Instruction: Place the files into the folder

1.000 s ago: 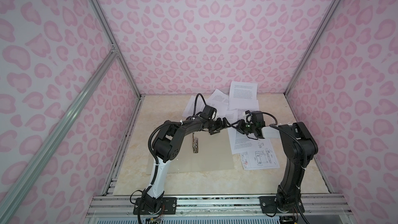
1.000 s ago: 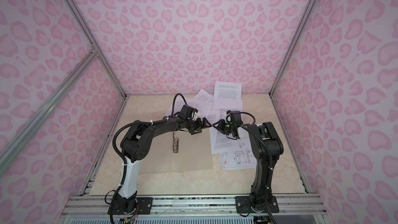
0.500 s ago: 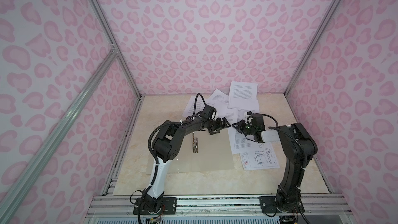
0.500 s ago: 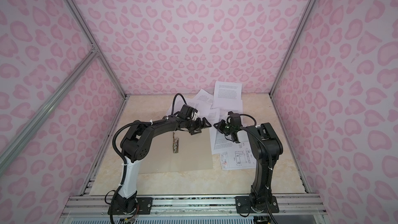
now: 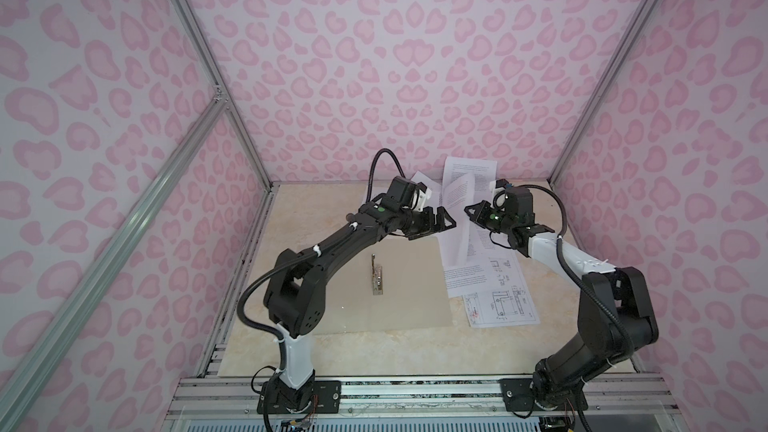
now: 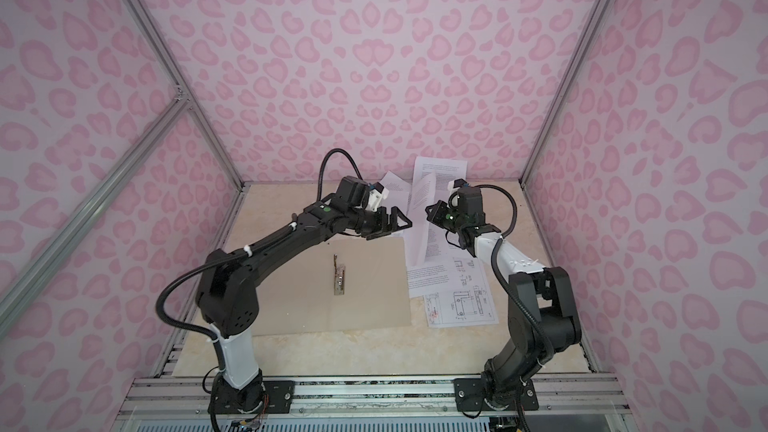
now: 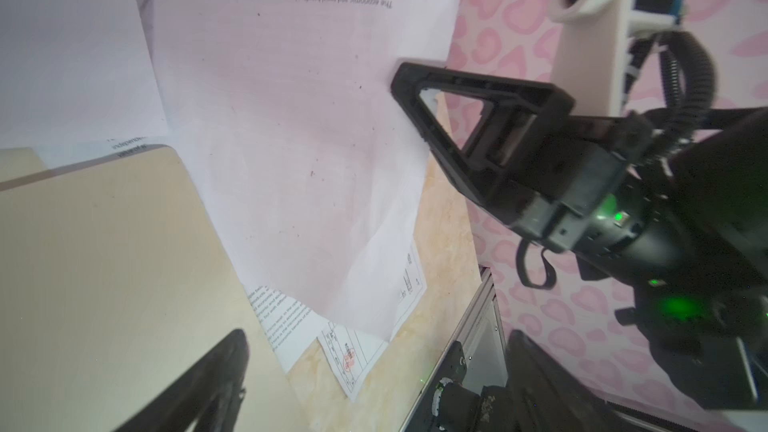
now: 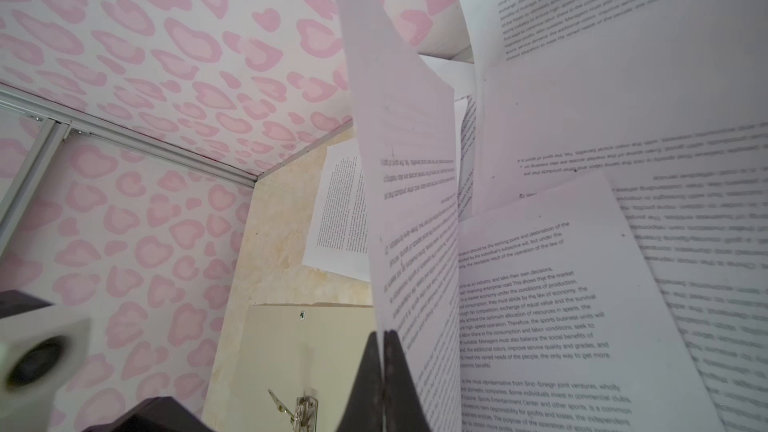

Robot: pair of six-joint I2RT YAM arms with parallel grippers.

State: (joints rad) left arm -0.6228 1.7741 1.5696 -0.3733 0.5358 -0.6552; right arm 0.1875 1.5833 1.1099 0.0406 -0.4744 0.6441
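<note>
One sheet [image 5: 456, 243] pinched upright beside the folder [image 5: 411, 288].
Clamped edge-on in tight-closed right pincer [image 5: 468, 209], just past folder's far right corner; left pincer [image 5: 448, 223] spread wide just left. Legible upside down: "The economic and social benefits of sports". More sheets [image 5: 469, 168] far and right, drawing sheet [image 5: 500, 305] nearest.

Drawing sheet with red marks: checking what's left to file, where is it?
In both top views the drawing sheet lies flat on the tabletop just right of the folder, partly under a text sheet.
</note>
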